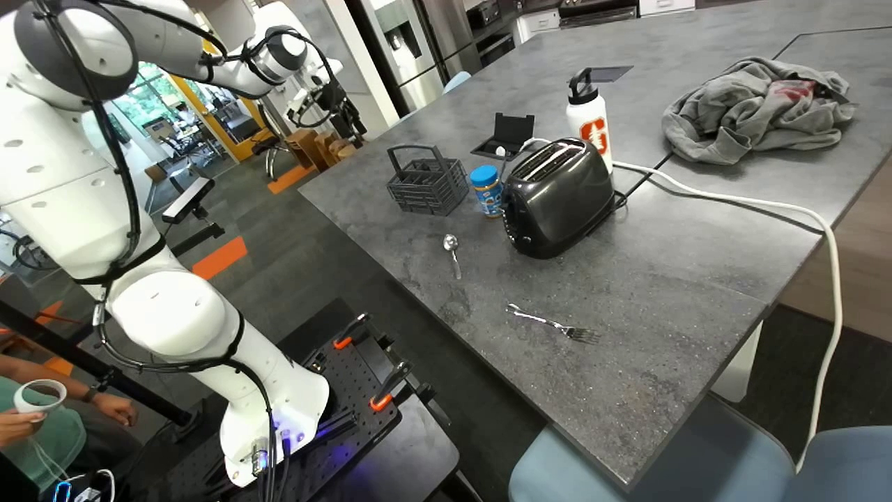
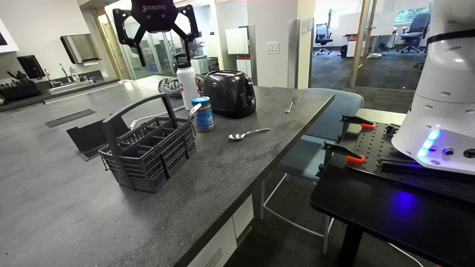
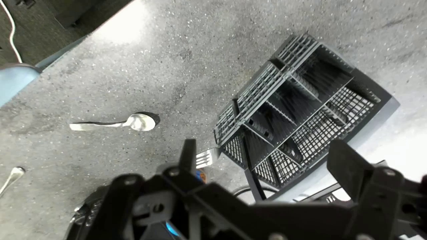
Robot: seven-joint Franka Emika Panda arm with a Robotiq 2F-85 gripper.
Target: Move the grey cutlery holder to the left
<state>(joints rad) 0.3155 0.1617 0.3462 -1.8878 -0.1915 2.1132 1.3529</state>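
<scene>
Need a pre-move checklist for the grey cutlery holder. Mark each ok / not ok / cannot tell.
1. Gripper open: ok, jaws apart, nothing held.
2. Grey cutlery holder upright: ok, standing on the table.
3. Handle up for grasping: ok, raised over the compartments.
4. Gripper at the handle: not ok, it hangs above and apart from it.
5. Fork near the holder's corner free of it: cannot tell, only its head shows in the wrist view.
6. Spoon out of the holder's way: ok, lying apart from it on the table.
</scene>
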